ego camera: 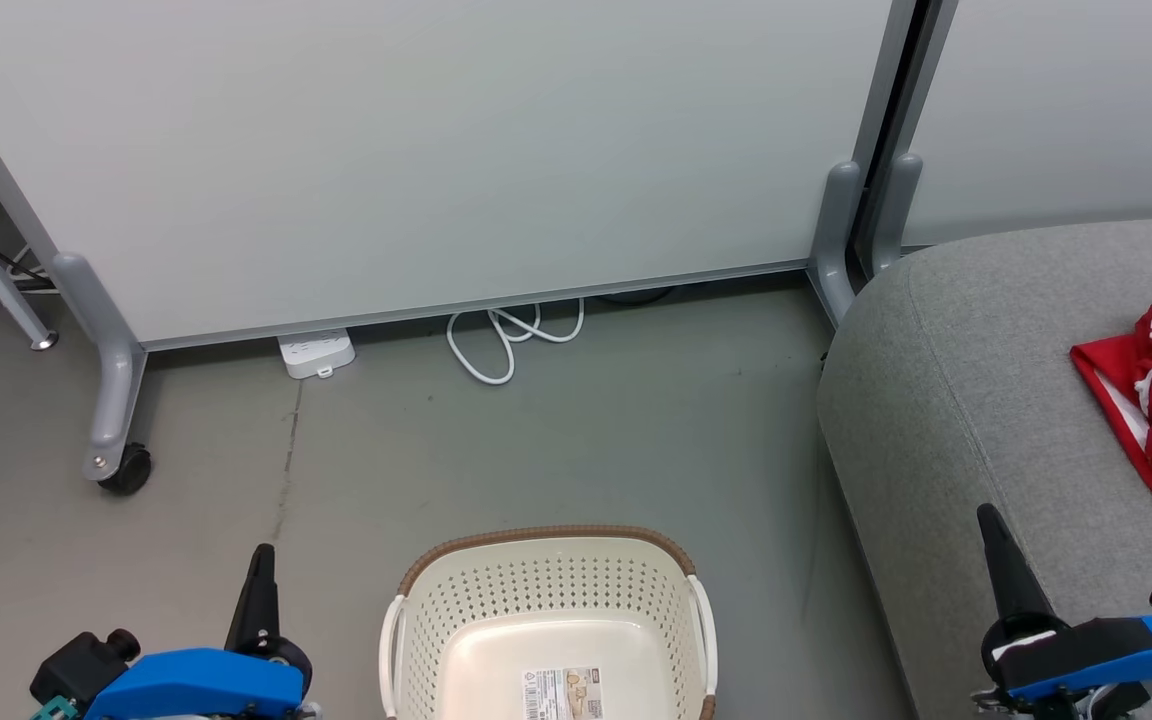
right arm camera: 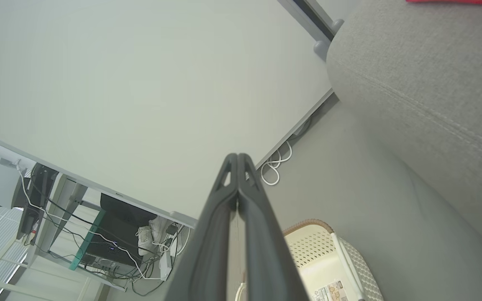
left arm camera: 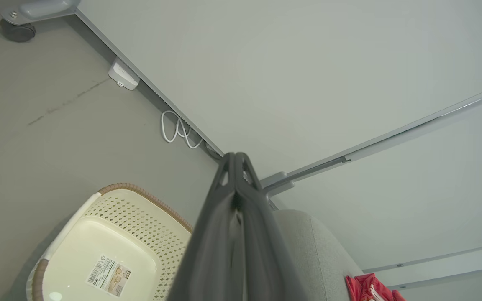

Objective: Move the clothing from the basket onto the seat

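Grey floor [ego camera: 636, 440] runs under a pale partition panel [ego camera: 436, 150] w/ a black caster [ego camera: 126, 468] at far left. Left gripper [ego camera: 262, 552] sits at the lower left over the floor, fingers pointing up the head view, jaws pressed together tip to tip (the left wrist view shows them as one dark wedge). Next, a white power strip [ego camera: 316, 353] and a looped white cable [ego camera: 511, 345] lie at the panel's foot. Basket [ego camera: 546, 535] stands on the floor at bottom centre, btwn the two grippers, its bare bottom showing a paper label [ego camera: 561, 692]. Seat [ego camera: 956, 400] takes up the right side, near the basket but not touching it. Right gripper [ego camera: 988, 515] shows against the seat's near edge, jaws likewise closed together. Clothing [ego camera: 1151, 390], red w/ white stripes, lies crumpled on the seat at far right, well apart from both grippers.
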Robot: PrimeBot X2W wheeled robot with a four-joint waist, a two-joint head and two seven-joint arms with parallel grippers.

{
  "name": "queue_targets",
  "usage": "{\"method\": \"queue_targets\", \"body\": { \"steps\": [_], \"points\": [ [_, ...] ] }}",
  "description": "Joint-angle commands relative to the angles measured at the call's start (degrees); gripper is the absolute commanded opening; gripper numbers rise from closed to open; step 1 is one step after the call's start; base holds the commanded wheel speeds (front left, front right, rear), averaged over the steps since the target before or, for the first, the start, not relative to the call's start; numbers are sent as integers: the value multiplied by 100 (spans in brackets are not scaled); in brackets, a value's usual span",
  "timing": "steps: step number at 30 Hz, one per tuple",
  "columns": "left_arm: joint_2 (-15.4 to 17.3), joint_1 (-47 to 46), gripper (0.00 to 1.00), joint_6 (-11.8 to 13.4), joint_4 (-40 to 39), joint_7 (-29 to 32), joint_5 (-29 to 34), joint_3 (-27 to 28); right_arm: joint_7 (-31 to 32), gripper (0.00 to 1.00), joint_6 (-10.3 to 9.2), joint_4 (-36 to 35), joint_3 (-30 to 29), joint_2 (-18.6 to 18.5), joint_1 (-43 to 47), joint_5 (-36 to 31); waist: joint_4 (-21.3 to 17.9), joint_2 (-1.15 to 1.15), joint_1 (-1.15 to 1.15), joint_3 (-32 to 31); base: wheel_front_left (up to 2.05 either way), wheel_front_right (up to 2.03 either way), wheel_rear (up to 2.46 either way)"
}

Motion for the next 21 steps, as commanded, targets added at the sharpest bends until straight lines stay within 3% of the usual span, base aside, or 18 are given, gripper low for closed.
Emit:
{"method": "queue_targets", "body": {
  "steps": [1, 21],
  "points": [
    [0, -154, 0, -8, -96, 50, -150, 51, 26, 0, 2, -47, -23, 1, -139, 193, -4, 0, 0, 0, 0, 0, 0],
    [-57, -256, 0, -12, -306, 399, -1271, 333, 201, 0, 2, -1, -68, 17, -275, 1544, -72, 0, -1, 3, 0, 0, 0]
  ]
}}
